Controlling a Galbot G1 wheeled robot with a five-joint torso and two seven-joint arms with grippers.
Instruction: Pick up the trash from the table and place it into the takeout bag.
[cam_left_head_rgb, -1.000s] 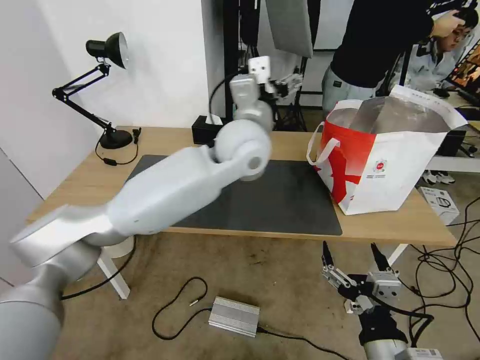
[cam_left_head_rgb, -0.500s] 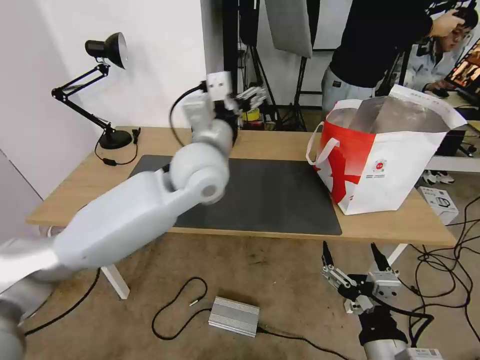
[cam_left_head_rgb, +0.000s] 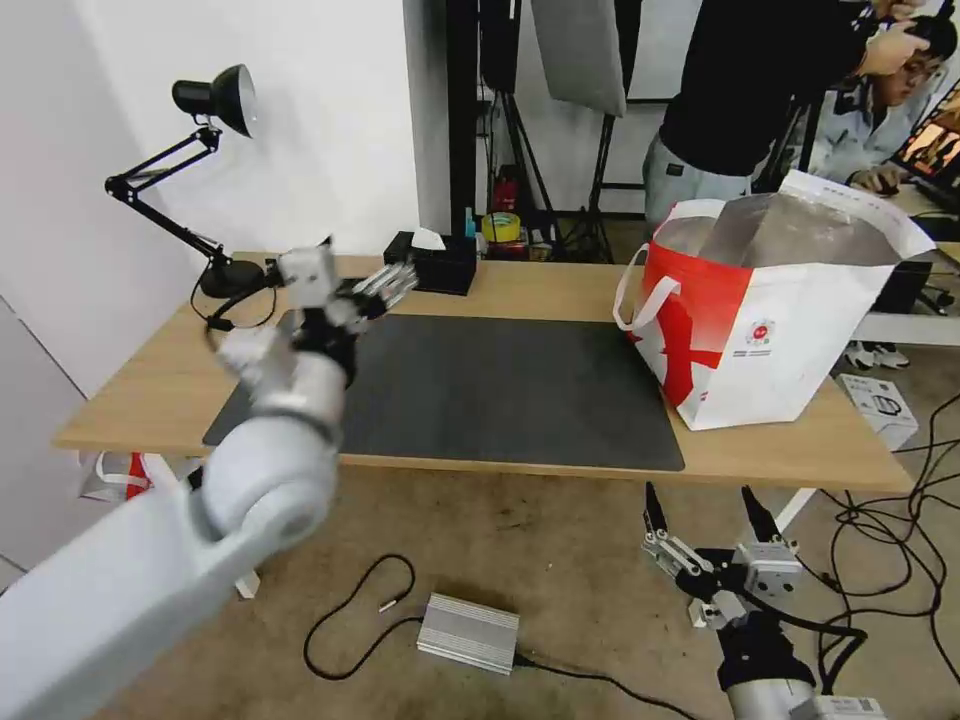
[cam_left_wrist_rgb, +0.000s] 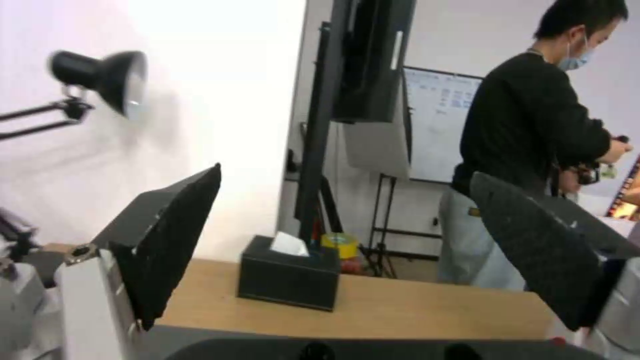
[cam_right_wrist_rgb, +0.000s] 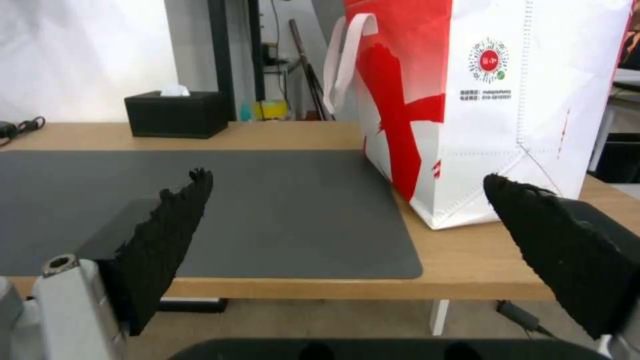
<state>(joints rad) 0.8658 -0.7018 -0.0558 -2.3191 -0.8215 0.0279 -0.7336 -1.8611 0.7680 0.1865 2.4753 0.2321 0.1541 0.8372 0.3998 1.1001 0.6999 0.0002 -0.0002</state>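
Foil-lined red-and-white takeout bag (cam_left_head_rgb: 775, 310) stands upright on table (cam_left_head_rgb: 560, 285), well right of left hand (cam_left_head_rgb: 385, 285). Left hand spread wide, holding nothing, black tissue box (cam_left_head_rgb: 432, 263) just beyond. Right hand (cam_left_head_rgb: 705, 520) wide apart, empty, in front of table edge. Bag probably light, floppy; loop handles best grip.

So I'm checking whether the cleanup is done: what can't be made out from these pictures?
- Inside of the takeout bag: in the head view its own front wall hides the bottom, so no trash can be confirmed inside.
- Bag's top: cut off by the right wrist view's upper edge.
- Left gripper: blurred in the head view.
- Part of the table's near edge: hidden behind the left arm.
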